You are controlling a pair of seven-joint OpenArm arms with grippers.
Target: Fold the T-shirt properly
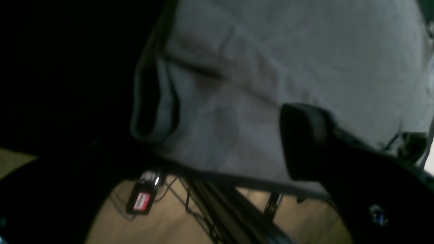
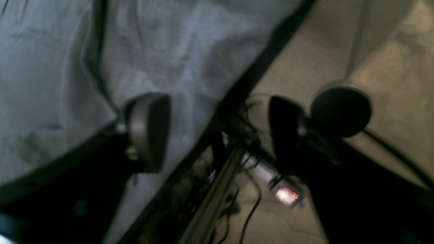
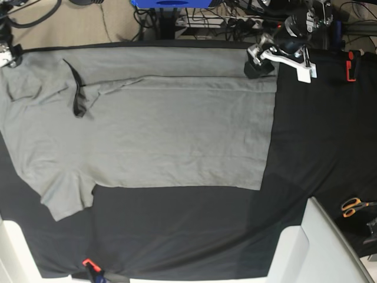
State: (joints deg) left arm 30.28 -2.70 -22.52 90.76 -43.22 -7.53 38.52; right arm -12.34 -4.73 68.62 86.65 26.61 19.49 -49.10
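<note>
The grey T-shirt (image 3: 147, 130) lies spread flat on the black table cloth (image 3: 318, 130), its far edge folded over toward the middle and its collar (image 3: 77, 94) at the left. My left gripper (image 3: 257, 63) hovers at the shirt's far right corner. One dark finger (image 1: 305, 142) shows above grey cloth in the left wrist view, with nothing pinched. My right gripper (image 2: 218, 134) is at the far left corner, its fingers (image 2: 149, 132) wide apart and nothing between them. One finger is over the shirt, the other past the table edge.
Orange-handled scissors (image 3: 355, 206) lie at the right edge, and a red clamp (image 3: 351, 66) sits at the far right. Cables and a blue box (image 3: 171, 3) run behind the table. White panels (image 3: 330, 247) border the near corners, with another red clamp (image 3: 88, 263) at the near left edge.
</note>
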